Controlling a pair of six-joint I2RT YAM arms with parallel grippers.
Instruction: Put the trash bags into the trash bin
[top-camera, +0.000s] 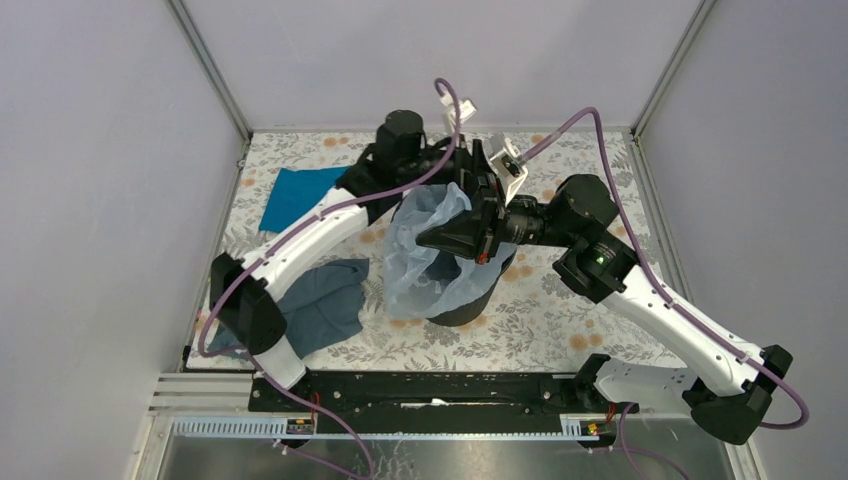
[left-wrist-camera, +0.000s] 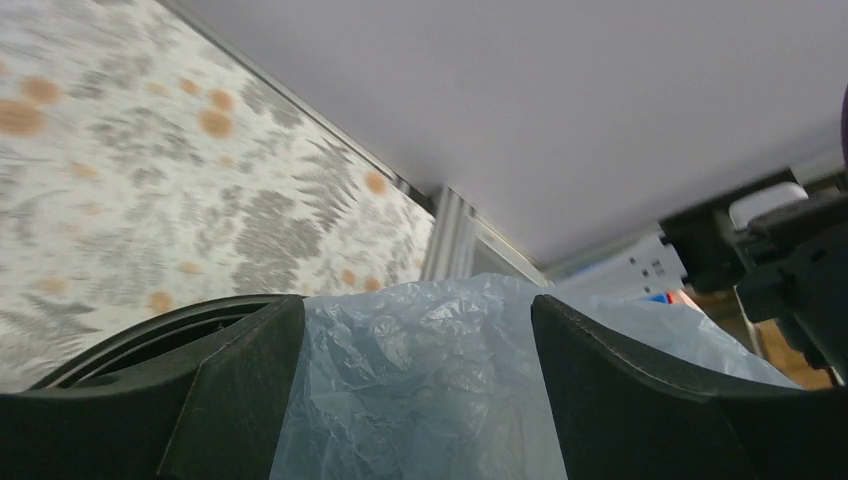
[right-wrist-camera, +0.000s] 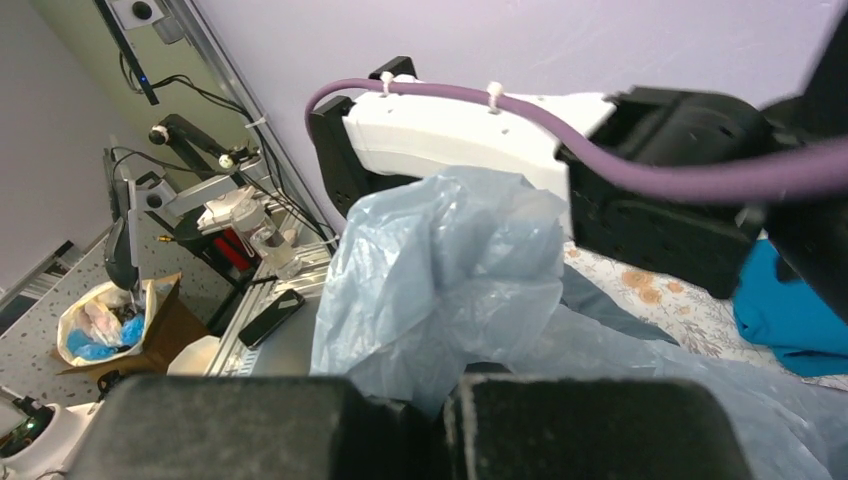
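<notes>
Trash bag (top-camera: 425, 262), pale blue film: bunched over the mouth and left rim of the black bin (top-camera: 462, 310) at mid tabletop (top-camera: 560, 320), with much of it spilling outside; how much lies inside is hidden. Right fingers (right-wrist-camera: 250, 425): pressed together on a gathered fold that rises above them, probably to lift the loose film over the opening. Left fingers (left-wrist-camera: 230, 390): spread apart at the bin's far side with film between them, clamping nothing, seemingly placed to push it down

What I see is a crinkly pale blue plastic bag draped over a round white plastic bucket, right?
No: the round plastic bucket is black, not white, as the top view shows. The pale blue plastic bag does drape over it.
</notes>
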